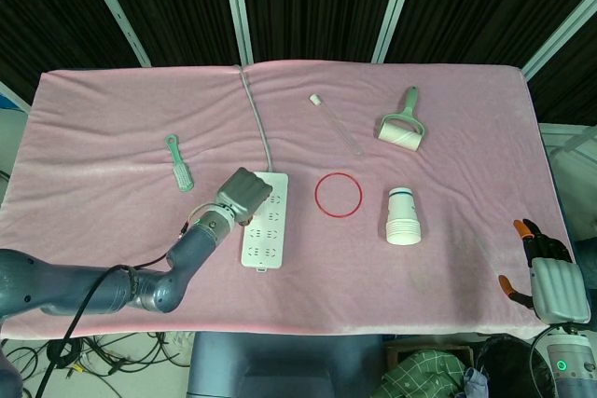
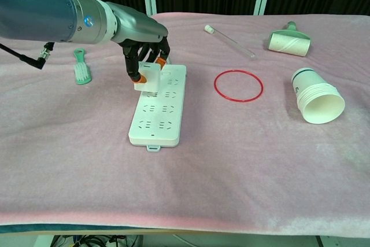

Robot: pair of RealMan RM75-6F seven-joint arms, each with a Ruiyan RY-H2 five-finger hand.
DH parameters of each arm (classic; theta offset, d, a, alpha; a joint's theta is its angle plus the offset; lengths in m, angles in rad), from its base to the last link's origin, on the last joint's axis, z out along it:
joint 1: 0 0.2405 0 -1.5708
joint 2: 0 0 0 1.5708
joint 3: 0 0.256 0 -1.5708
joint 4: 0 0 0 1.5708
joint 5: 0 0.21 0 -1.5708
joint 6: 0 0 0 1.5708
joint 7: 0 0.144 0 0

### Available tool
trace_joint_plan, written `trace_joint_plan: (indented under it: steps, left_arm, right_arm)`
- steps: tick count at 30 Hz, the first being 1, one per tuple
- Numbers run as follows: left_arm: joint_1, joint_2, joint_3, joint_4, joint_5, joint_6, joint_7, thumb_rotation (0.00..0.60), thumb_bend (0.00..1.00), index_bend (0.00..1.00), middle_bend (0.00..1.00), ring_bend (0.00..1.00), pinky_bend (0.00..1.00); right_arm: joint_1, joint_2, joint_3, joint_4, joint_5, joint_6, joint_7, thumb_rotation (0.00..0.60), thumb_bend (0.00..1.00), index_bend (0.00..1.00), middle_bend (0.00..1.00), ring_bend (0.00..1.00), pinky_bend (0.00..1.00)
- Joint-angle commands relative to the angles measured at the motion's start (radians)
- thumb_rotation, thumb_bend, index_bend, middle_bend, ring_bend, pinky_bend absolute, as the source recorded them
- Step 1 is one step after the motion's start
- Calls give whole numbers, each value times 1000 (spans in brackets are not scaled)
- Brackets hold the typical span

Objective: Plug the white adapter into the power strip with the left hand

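Left of centre on the pink table, the left hand pinches the white adapter over the power strip; at right, a paper cup lies tipped, empty. Lower right, the right hand is open and empty.

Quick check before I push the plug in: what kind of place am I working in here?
Probably a lab test bench: a table under pink cloth, dark curtains behind, and unrelated props laid out, such as a test tube, lint roller and red ring.

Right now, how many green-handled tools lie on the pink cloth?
2: a small green brush at the left, beyond the robot hand, and a lint roller at the far right. None seem hidden.
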Motion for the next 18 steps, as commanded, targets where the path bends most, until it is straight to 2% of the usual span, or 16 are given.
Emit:
trace_joint_plan:
  steps: [1,18]
  left_arm:
    - [-2,-1,1,2,-1,-2,0,600,352,556,597,394,492]
    - [-16,-23,11,25,-9,-11,4,600,353,557,597,394,492]
  right_arm:
    - [0,0,0,0,0,0,0,600,194,98,67,165,164]
    - [0,0,0,0,0,1,3,600,194,98,67,165,164]
